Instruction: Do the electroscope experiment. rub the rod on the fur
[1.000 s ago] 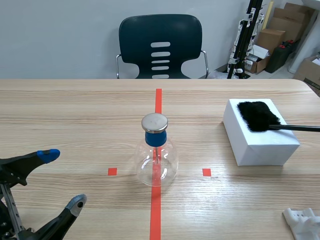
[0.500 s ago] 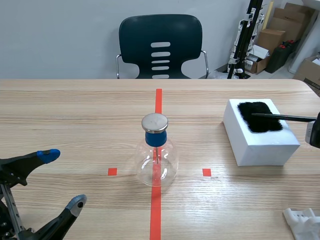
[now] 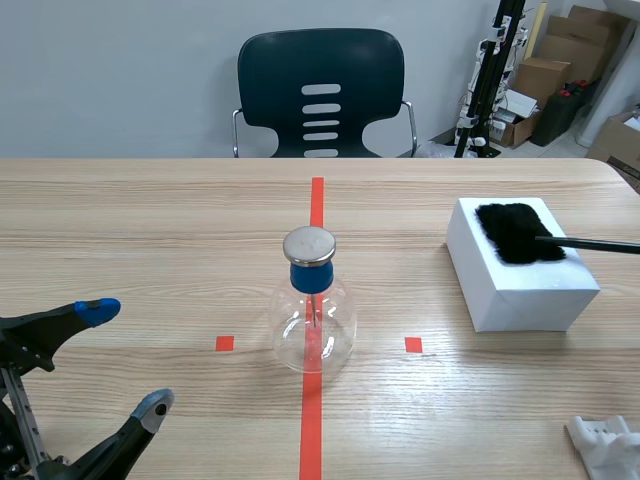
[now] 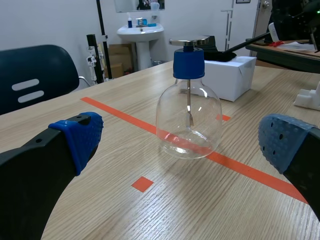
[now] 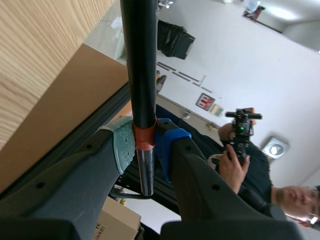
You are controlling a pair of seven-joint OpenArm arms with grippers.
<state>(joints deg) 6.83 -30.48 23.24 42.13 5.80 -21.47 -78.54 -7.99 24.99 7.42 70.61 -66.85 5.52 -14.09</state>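
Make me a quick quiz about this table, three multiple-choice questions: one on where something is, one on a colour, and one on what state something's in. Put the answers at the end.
1. Where is the black fur?
A. On top of the white box
B. Under the white box
C. Leaning against the side of the white box

2. What colour is the stopper of the flask?
A. Red
B. White
C. Blue

3. How is the right gripper?
A. Open
B. Shut on the rod
C. Shut on nothing

Answers:
1 A: the scene view shows the fur lying on the box's top face.
2 C: the stopper under the metal disc is blue in both the scene and left wrist views.
3 B: the right wrist view shows the rod pressed between the two pads.
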